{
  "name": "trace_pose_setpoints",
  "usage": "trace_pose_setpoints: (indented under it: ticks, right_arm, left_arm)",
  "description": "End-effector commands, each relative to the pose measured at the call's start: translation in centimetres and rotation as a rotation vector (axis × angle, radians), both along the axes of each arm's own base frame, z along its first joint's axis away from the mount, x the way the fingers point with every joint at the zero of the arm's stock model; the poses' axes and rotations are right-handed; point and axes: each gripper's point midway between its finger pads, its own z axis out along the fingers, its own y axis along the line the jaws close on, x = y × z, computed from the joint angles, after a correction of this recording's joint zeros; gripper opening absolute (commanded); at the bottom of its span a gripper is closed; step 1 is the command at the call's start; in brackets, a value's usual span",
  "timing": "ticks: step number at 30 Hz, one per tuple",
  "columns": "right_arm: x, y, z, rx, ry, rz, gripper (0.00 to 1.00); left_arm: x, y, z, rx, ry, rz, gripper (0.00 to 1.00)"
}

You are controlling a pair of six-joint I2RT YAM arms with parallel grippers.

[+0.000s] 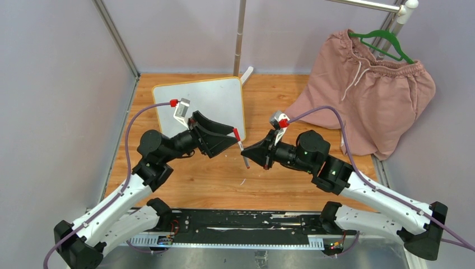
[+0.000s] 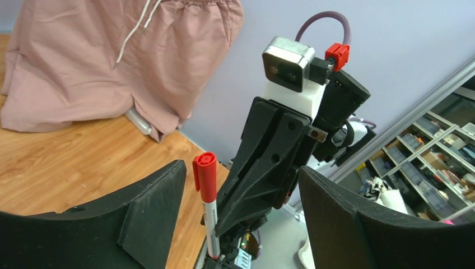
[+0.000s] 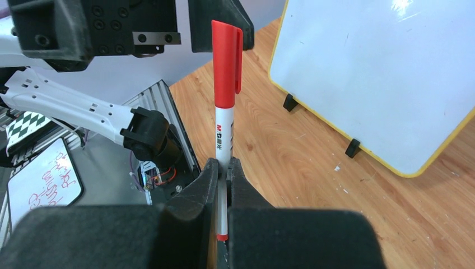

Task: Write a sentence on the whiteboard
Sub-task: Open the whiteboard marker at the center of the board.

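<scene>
The right gripper [image 3: 224, 168] is clamped on a marker [image 3: 223, 134] over the table's [image 1: 196, 185] middle. The left gripper's [image 1: 235, 138] jaws stand open around its red cap [image 2: 205, 176]. The whiteboard [image 1: 207, 103] stands near the far edge, left of middle.

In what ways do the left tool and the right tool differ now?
The right tool is shut on the marker; the left tool is open, holding nothing. The right tool grips the white barrel; the left tool's fingers flank the red cap. Both are black, facing each other.
</scene>
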Motion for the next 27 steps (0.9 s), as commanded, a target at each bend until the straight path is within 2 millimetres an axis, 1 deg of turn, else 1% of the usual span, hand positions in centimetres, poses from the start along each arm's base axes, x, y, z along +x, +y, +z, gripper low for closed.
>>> trace_pose_setpoints:
  ticks: [1, 7, 12, 15, 17, 22, 25, 26, 27]
  right_arm:
    - [-0.4, 0.3, 3.8, 0.095, -0.053, 0.008, 0.00]
    - [-1.1, 0.5, 4.0, 0.093, -0.057, 0.032, 0.00]
    - [-1.3, 0.7, 4.1, 0.089, -0.062, 0.048, 0.00]
    - [-1.4, 0.8, 4.1, 0.084, -0.067, 0.052, 0.00]
    - [-1.4, 1.0, 4.0, 0.076, -0.068, 0.056, 0.00]
    - [-1.6, 1.0, 3.8, 0.067, -0.067, 0.062, 0.00]
    - [-1.7, 1.1, 3.6, 0.062, -0.066, 0.069, 0.00]
    - [-1.8, 1.1, 3.5, 0.057, -0.068, 0.074, 0.00]
    - [-1.9, 1.1, 3.4, 0.053, -0.066, 0.076, 0.00]
  left_arm:
    - [-0.4, -0.2, 0.5, -0.017, -0.007, -0.027, 0.78]
    - [-0.1, -0.2, 0.8, -0.022, -0.001, -0.016, 0.77]
    - [0.1, -0.4, 0.7, -0.020, 0.009, -0.017, 0.68]
    - [0.1, -0.7, 0.4, -0.010, 0.016, -0.033, 0.58]
    - [0.2, -0.7, 0.5, -0.011, 0.020, -0.035, 0.53]
    - [0.3, -0.7, 0.7, -0.013, 0.009, -0.024, 0.38]
    - [0.3, -0.7, 0.6, -0.012, 0.011, -0.025, 0.22]
    - [0.3, -0.7, 0.6, -0.012, 0.013, -0.023, 0.16]
    - [0.5, -0.6, 0.6, -0.015, 0.019, -0.017, 0.12]
